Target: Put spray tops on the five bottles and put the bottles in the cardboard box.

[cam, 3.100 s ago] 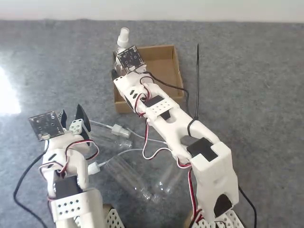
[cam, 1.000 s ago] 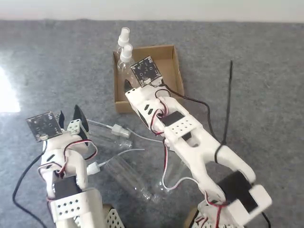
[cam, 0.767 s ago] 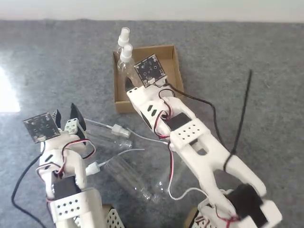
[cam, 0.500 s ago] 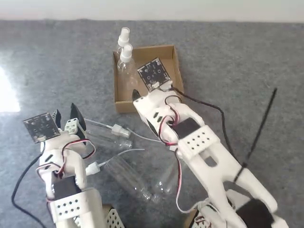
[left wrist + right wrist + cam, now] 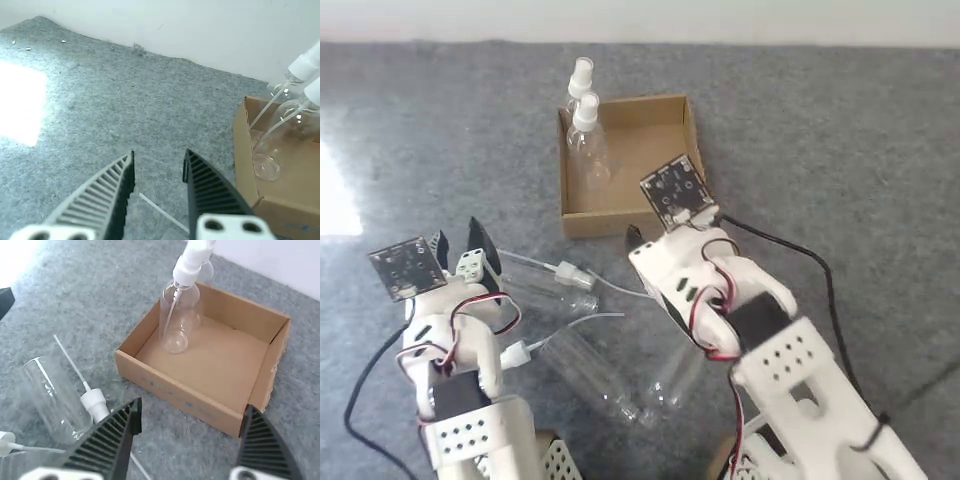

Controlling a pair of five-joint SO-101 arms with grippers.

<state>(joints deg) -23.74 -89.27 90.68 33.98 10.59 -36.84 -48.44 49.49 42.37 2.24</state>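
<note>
From above, the lying bottle [image 5: 535,290] sits at 8 o'clock from our right gripper [image 5: 192,412], long axis 9-to-3. That gripper and the left gripper [image 5: 159,157] both gape.

Grey felt-like cloth, rough and matt, covers the bench [image 5: 880,150]. The cardboard box [image 5: 175,395] is plain matt brown. The bottles [image 5: 588,152] are clear, glossy plastic; the left gripper [image 5: 157,161] ribbed black plastic.

the right gripper [image 5: 192,415] hangs with its black fingers [image 5: 107,437] spread wide above grey carpet [image 5: 75,295], just short of the cardboard box [image 5: 175,390]. a capped spray bottle [image 5: 178,315] stands upright in one corner of the box. a clear bottle [image 5: 50,395] lies on the carpet with a loose spray top [image 5: 92,401] against it.
</note>
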